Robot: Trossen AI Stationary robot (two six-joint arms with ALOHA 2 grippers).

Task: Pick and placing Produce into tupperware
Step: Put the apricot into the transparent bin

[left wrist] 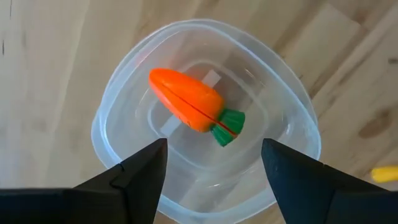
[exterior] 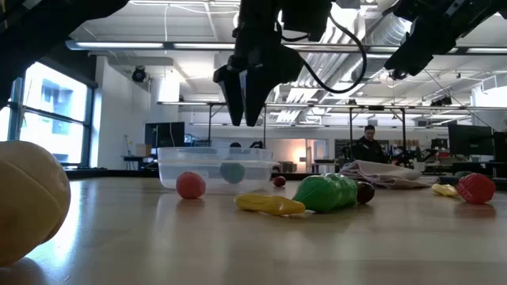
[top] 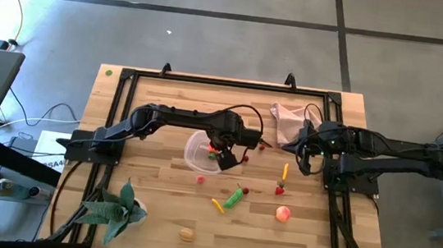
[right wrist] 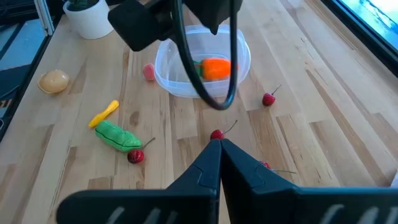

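The clear round tupperware (left wrist: 118,99) stands on the wooden table left of centre (top: 194,152). An orange carrot (left wrist: 186,98) with a green stub lies on its floor. My left gripper (left wrist: 214,180) hangs open straight above the tub (exterior: 245,99), pointing down and touching nothing. My right gripper (right wrist: 219,149) is shut and empty, held up over the table's right side (top: 305,156). Loose produce lies near the front: a green pepper (top: 235,196), a yellow piece (top: 218,205), a peach-pink fruit (top: 283,214) and a tan lump (top: 186,234).
A pink cloth (top: 288,119) lies at the far right. A green leafy plant in a white pot (top: 118,208) stands at the near left. Small red berries (right wrist: 268,98) and a red piece (exterior: 190,185) lie beside the tub. A black frame edges the table.
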